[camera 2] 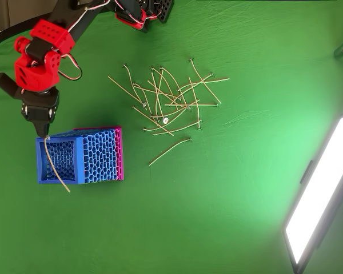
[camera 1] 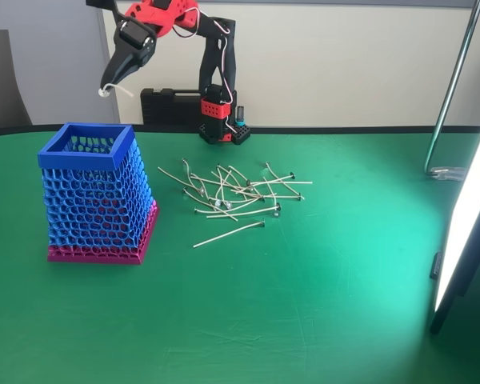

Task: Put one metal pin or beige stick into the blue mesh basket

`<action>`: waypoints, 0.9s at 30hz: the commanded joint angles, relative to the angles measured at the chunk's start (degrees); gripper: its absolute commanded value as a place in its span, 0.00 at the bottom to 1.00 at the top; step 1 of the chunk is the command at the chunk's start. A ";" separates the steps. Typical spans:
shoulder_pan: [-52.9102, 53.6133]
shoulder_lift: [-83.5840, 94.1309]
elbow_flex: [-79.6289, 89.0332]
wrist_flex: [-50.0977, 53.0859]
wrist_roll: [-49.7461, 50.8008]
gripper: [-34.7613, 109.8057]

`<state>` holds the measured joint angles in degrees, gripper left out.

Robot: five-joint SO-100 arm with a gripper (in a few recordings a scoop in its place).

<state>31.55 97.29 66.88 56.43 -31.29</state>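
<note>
Green table (camera 1: 304, 320): one basket (camera 1: 96, 196), gripper (camera 1: 106, 90) pinching one stick (camera 2: 56, 165).

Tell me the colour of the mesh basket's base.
Magenta-pink, under the blue honeycomb walls of the blue mesh basket. It shows best in the fixed view.

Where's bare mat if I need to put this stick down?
Bare green mat lies between the pile of thin beige sticks and the white light panel, and in front of the tall blue mesh basket. The pile itself is crowded.
</note>
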 commanded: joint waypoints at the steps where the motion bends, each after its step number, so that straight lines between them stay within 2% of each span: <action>1: 1.14 -1.23 -3.96 -2.11 -0.44 0.25; 8: 2.46 -5.10 -7.12 -5.89 -2.90 0.25; 16: 4.57 -7.65 -6.59 -15.47 -3.52 0.26; 27: 3.60 -8.79 -4.22 -19.42 -5.89 0.26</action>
<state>35.60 88.42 63.02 38.14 -36.30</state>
